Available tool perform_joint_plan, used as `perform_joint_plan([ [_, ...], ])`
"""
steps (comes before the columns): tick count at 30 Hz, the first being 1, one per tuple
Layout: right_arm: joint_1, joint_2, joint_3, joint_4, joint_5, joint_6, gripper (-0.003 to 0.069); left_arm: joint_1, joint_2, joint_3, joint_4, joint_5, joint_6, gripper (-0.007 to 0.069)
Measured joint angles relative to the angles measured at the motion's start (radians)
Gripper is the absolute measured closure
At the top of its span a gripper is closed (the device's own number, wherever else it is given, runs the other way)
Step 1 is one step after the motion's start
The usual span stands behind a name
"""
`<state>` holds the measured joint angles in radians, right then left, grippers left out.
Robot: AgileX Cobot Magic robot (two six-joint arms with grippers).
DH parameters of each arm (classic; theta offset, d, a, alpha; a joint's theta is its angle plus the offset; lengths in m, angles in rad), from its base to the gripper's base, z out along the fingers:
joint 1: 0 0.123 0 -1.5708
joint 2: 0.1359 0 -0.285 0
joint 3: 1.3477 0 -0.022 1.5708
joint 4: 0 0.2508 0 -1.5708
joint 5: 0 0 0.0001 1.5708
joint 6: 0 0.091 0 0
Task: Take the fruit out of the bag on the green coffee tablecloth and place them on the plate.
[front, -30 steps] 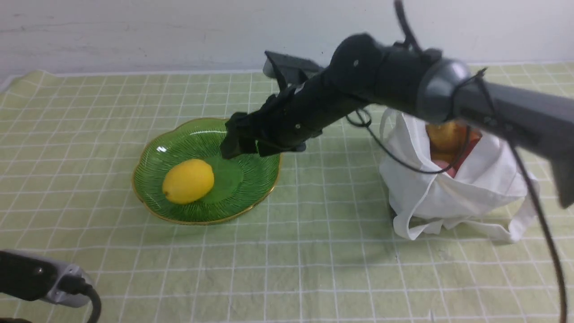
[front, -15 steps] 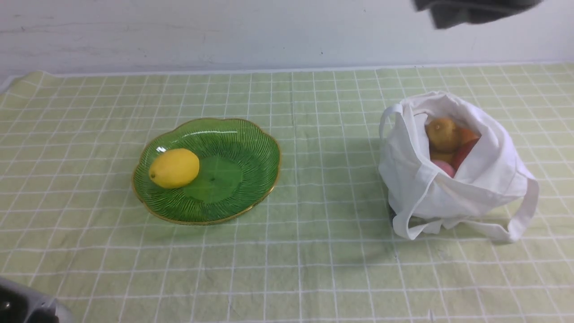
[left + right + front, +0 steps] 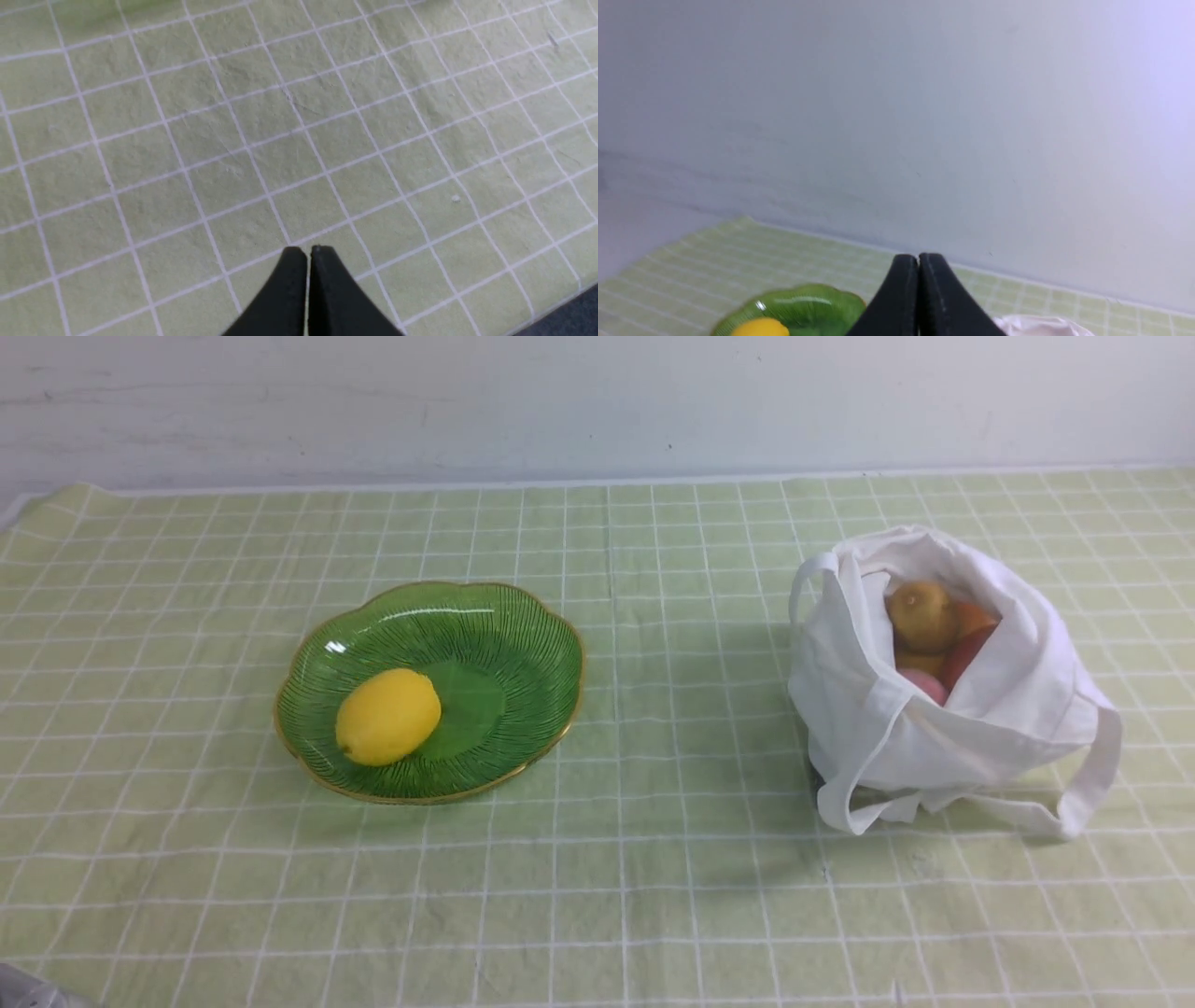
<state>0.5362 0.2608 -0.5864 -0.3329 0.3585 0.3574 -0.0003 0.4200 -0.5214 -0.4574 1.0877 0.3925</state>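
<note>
While 1 lemon point(image 3: 387, 717) lies on the plate point(image 3: 523, 644), the other fruit sits inside the bag point(image 3: 934, 747). Both stand on the green checked cloth point(image 3: 653, 896), well apart, with the bag at 3 o'clock from the plate. The lemon rests on its side at about 8 o'clock from the plate's middle, touching the ribbed glass and short of the gold rim.

The bag slumps with its mouth open toward the camera. A brownish-yellow fruit point(image 3: 920, 613) sits on top, with an orange one point(image 3: 976, 616) just beside it at 3 o'clock. A red one point(image 3: 966, 655) lies below those, and a pink one point(image 3: 924, 686) is lowest, against the bag's front lip. How many more lie under them cannot be told. 1 strap point(image 3: 801, 583) loops up at the bag's 10 o'clock, and the other point(image 3: 1092, 784) hangs down to the cloth at 4 o'clock.

The left fingers point(image 3: 289, 289) are clenched tip to tip with nothing between them, above bare squares of the cloth. The right fingers point(image 3: 896, 298) are likewise pressed together and empty. They are raised and point toward the pale wall point(image 3: 924, 116), with the plate, the lemon and a white edge of the bag low in that view.
</note>
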Motion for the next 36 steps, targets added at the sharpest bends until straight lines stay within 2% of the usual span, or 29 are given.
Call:
perform_joint_plan([
  [8,0.000,-0.249,0.214,-0.067,-0.051,0.056,0.0673,0.000,0.000,0.000,-0.036,-0.029,-0.012,0.0632],
  [15,0.000,-0.257,0.216,-0.086,-0.067,0.056,0.0673,0.000,-0.033,0.000,-0.067,-0.040,-0.019,0.0632],
  [22,0.000,-0.257,0.216,-0.093,-0.067,0.056,0.0673,0.000,-0.190,0.000,-0.056,-0.133,-0.041,0.0632],
  [26,0.000,-0.257,0.216,-0.093,-0.067,0.056,0.0673,0.000,-0.250,0.000,-0.105,-0.135,-0.041,0.0632],
  [36,0.000,-0.257,0.216,-0.093,-0.067,0.055,0.0673,0.000,-0.268,0.000,-0.146,-0.151,-0.036,0.0632],
])
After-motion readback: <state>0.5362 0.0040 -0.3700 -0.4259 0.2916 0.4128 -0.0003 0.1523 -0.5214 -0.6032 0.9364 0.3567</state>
